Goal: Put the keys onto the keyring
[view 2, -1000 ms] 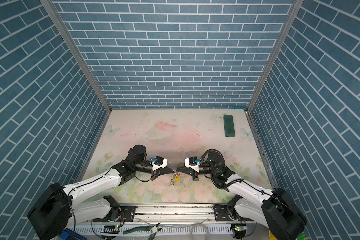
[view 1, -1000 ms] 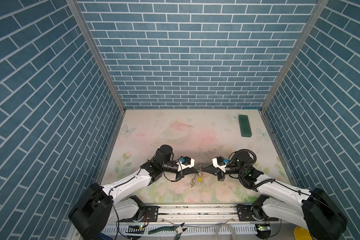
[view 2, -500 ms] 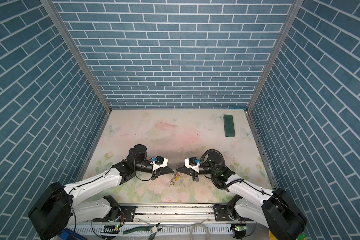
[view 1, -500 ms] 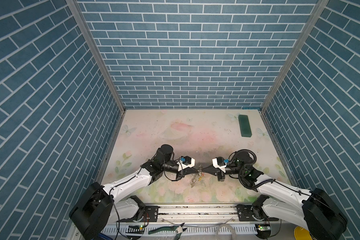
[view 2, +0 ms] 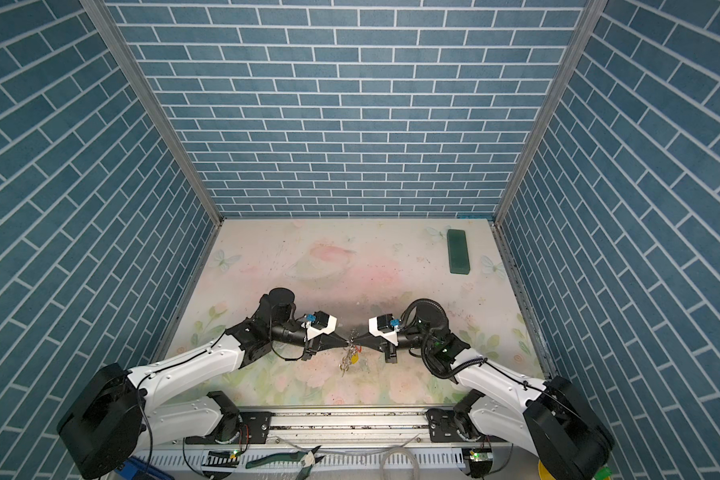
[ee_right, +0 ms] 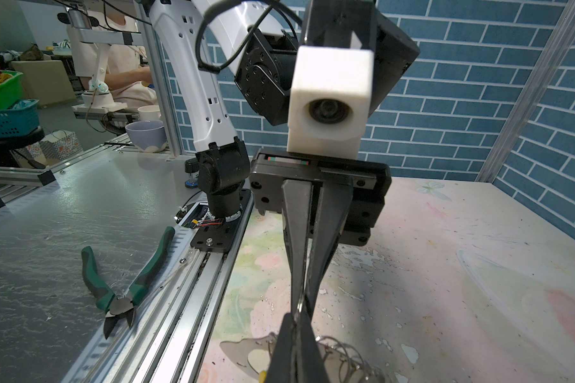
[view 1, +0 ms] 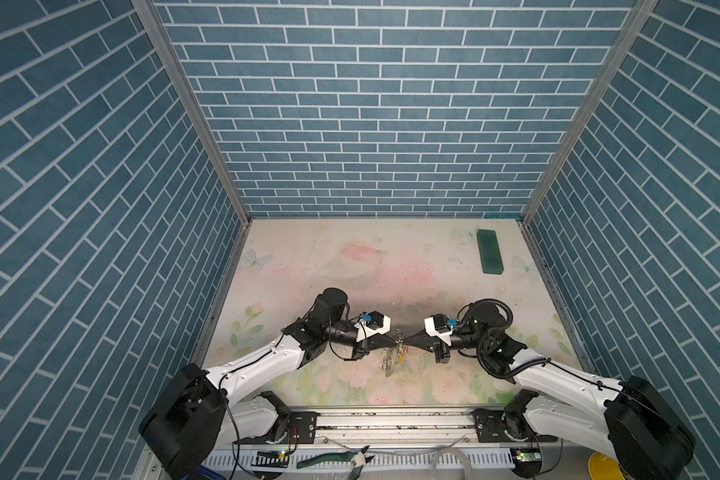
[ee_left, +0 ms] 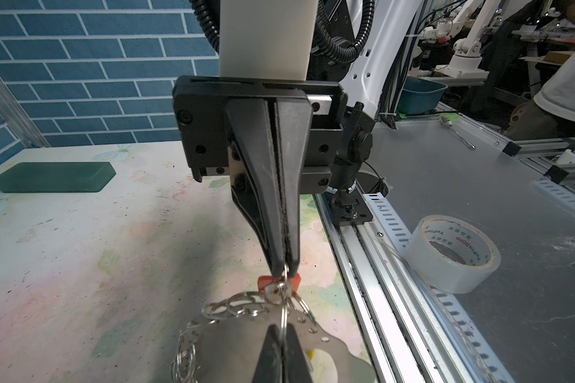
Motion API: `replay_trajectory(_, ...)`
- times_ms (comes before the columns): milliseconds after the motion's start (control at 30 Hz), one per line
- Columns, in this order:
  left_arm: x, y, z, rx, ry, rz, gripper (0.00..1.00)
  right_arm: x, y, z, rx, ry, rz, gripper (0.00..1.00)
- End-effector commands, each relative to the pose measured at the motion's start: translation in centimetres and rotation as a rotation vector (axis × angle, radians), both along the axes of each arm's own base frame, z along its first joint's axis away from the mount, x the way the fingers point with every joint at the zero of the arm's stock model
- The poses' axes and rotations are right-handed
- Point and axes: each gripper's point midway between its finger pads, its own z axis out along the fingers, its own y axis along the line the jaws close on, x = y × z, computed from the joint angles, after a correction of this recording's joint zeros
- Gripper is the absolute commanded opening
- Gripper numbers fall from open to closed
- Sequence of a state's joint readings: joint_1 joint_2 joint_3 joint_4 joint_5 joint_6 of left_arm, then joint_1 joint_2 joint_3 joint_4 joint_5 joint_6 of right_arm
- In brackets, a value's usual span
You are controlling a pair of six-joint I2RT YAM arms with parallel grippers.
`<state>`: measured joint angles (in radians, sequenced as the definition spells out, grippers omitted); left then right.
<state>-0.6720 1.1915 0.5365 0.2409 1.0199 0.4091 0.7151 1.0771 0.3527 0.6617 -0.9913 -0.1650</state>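
2 grippers meet tip to tip at the lower centre of both top views: the left gripper [view 1: 395, 343] reaches in from the left, the right gripper [view 1: 406, 344] from the right, each with its jaws pressed together. The keyring [view 1: 391, 362] hangs just below their tips, with specks of yellow and red in it; a green block [view 1: 489, 257] lies well apart toward the upper right of the table [view 1: 350, 257]. The left wrist view shows both grippers pinching 1 thin wire clip [ee_left: 284, 311] on the keyring's rim, the red key [ee_left: 263, 284] just beside the right gripper's tips, and a corner of the yellow key [ee_left: 310, 355] under the keyring; a tape roll [ee_left: 452, 253] sits off the table. The right wrist view shows that double pinch from the opposite side, the keyring dangling under the closed tips, the yellow key barely visible, pliers [ee_right: 123, 282] lying beyond the rail [ee_right: 193, 298].
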Motion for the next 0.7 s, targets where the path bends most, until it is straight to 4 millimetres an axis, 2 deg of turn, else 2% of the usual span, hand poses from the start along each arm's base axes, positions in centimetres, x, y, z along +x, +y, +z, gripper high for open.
replay_trajectory(0,0.5,-0.4,0.5,0.000,0.008,0.010,0.00,-0.6,0.7,2.2,0.040,-0.070,0.061,0.00)
replay_trajectory(433,0.7,-0.5,0.8,-0.003,0.012,0.017,0.00,-0.6,1.1,1.2,0.000,-0.075,0.052,0.00)
replay_trajectory(667,0.0,-0.1,0.3,-0.010,-0.031,-0.008,0.00,0.2,0.0,1.7,-0.010,-0.111,-0.040,0.00)
